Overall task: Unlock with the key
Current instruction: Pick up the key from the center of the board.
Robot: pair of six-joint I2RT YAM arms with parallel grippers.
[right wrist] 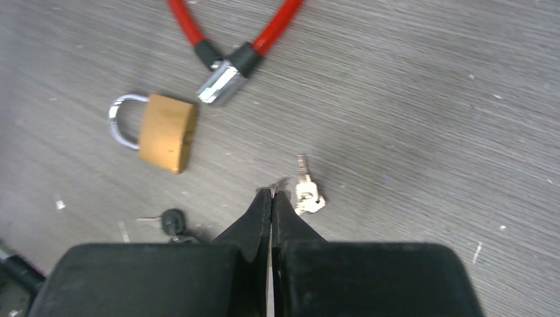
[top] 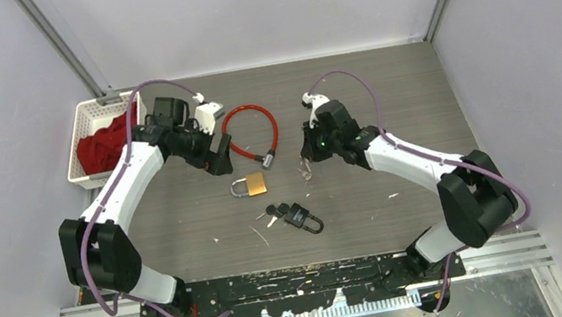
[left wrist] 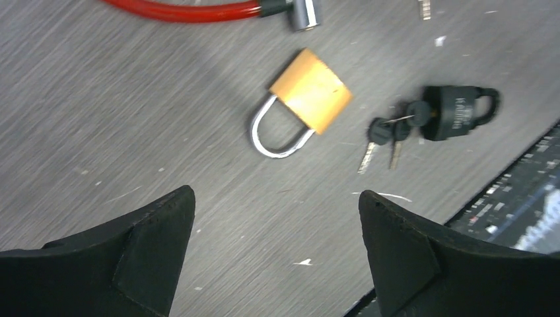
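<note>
Pinching down hard now with my right gripper [right wrist: 272, 193], jaws pressed fully together, not a sliver of daylight between them. At the very tips a thin wire ring is caught, and the small silver key [right wrist: 308, 195] hangs off it just to the right of my fingers, low over the table [top: 389, 107].

Over on the other side, my left gripper [left wrist: 276, 193] is spread wide, holding nothing, hovering above the wood with both black fingers [left wrist: 152, 244] framing bare tabletop.

And there's the brass padlock [right wrist: 166, 132], lying flat on its side, shackle closed, between my two grippers and a little nearer the bases. Just beyond it, the metal end of the red cable lock [right wrist: 224, 76] rests close to the padlock's body, whether touching I can't say.

Nearer the bases lies a black padlock [left wrist: 457, 112], shackle closed, with a bunch of black-headed keys [left wrist: 389, 129] right at its keyhole end.

Far left corner: a white basket [top: 87, 112] with a red cloth [top: 101, 148] in it.
</note>
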